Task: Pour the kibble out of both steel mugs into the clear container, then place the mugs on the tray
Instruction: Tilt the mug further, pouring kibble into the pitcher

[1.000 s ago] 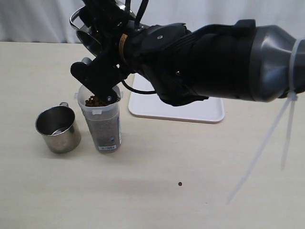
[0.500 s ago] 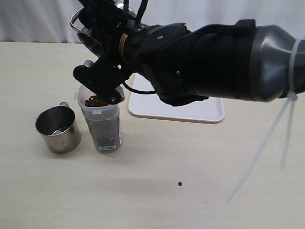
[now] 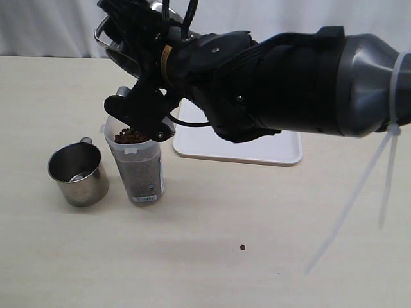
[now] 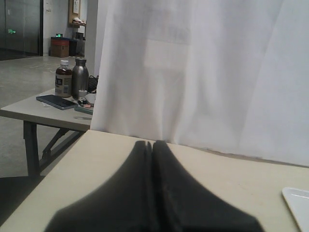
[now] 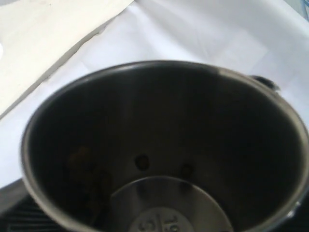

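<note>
Above the table's back left, my right gripper (image 3: 140,54) holds one steel mug (image 3: 119,40), tilted over the clear container (image 3: 136,168). Kibble (image 3: 131,136) lies in the container below its rim. In the right wrist view this mug (image 5: 145,111) is nearly empty, with two pellets (image 5: 141,162) stuck near its bottom. The other steel mug (image 3: 78,173) stands empty to the left of the container. The white tray (image 3: 257,149) lies behind, partly hidden by my right arm. My left gripper (image 4: 152,143) is shut on nothing, well above the table.
One stray pellet (image 3: 242,247) lies on the table toward the front. A white cable tie (image 3: 359,186) hangs from my right arm. A white curtain (image 3: 38,25) backs the table. A corner of the tray (image 4: 297,203) shows in the left wrist view.
My right gripper has turned a little with the mug over the container. The other mug and the container have not moved.
</note>
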Available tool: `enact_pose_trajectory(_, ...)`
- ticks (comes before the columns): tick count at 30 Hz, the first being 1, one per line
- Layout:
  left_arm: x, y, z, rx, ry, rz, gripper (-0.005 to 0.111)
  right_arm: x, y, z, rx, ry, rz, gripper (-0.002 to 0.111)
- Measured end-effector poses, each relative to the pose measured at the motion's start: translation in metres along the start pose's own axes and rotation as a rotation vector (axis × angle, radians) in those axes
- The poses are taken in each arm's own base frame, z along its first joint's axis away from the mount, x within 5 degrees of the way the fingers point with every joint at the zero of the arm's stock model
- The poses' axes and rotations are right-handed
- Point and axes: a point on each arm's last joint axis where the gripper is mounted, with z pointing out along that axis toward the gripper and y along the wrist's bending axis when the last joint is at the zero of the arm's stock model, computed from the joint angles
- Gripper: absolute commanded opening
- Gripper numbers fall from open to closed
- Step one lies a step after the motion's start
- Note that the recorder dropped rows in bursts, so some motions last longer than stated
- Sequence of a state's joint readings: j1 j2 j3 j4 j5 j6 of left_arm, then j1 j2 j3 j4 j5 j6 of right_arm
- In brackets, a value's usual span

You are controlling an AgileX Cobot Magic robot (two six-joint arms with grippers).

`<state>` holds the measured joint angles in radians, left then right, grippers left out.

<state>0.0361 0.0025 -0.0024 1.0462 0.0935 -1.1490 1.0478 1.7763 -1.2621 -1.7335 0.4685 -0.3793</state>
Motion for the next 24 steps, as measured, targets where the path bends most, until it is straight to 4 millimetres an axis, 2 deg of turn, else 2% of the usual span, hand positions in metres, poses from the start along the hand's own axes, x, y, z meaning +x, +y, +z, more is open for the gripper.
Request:
enact_pose_trajectory(14,0.0,0.0,0.0,0.0,0.0,0.0,0.0,0.0,0.0,0.0,0.0,0.0,-0.122,0.005)
enact_pose_trajectory(21,0.0,0.0,0.0,0.0,0.0,0.0,0.0,0.0,0.0,0.0,0.0,0.0,-0.123,0.005)
enact_pose_trajectory(24,0.0,0.0,0.0,0.0,0.0,0.0,0.0,0.0,0.0,0.0,0.0,0.0,-0.059,0.005)
